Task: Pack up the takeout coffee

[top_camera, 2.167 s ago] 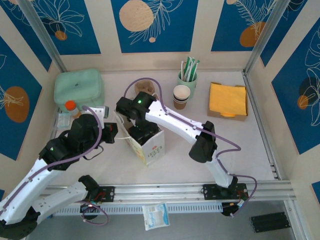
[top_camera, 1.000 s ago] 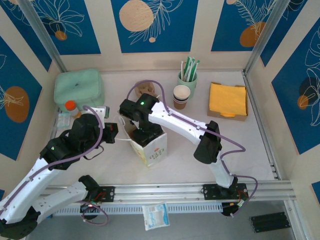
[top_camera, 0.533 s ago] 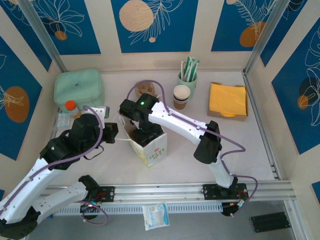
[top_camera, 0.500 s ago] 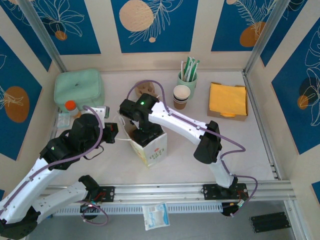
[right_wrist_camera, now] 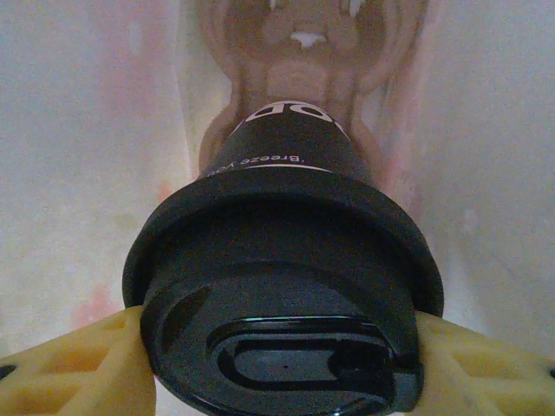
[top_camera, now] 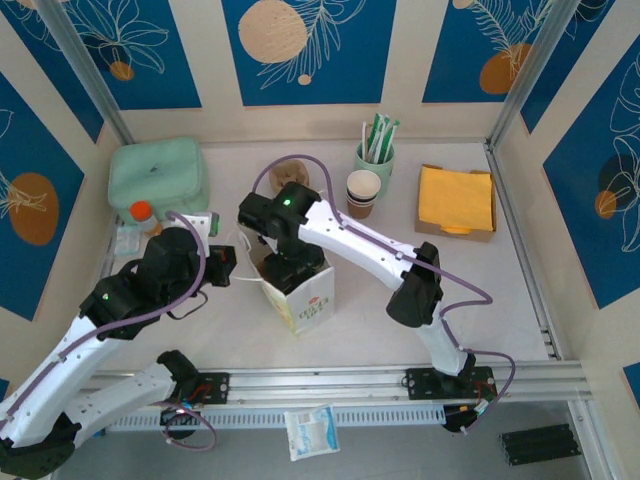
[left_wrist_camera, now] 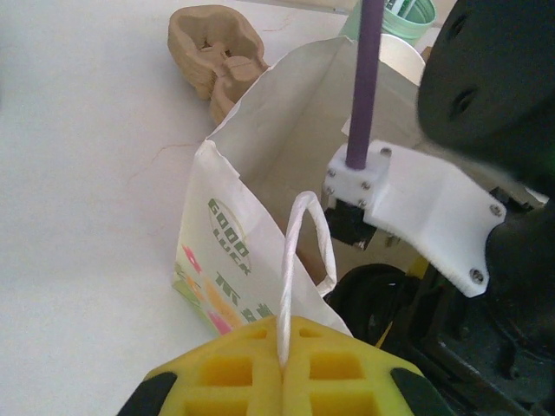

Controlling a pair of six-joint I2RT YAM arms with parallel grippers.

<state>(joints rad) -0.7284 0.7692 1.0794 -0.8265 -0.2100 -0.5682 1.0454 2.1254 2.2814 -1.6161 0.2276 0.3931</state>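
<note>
**Coffee inside the bag, grip not yet released**

Left wrist view, lower middle: left gripper, yellow pads pressed together, is pinching the white cord handle of the white printed paper bag, keeping its mouth open.

Top view, centre: the right arm is reaching into that bag.

Right wrist view, lower half: right gripper is clasping a small paper takeout coffee cup with a round black plastic lid. One yellow finger is sitting on each side of the lid's raised top, above its rim, with pale bag walls all around. A brownish moulded shape is showing beneath the cup. I cannot tell what it is, or whether the cup is touching bottom.

Judgement: packing is nearly done. Remaining: seat the cup, release it, clear the arm, let go of the handle.

Surface: the white tabletop is carrying, left to right:
- a mint-green zipped case
- an orange-capped bottle
- a brown pulp cup carrier
- a stack of lidless paper cups
- a green tub of sticks
- yellow napkins in a cardboard tray

Room: cream walls with blue leaf-print panels.
</note>
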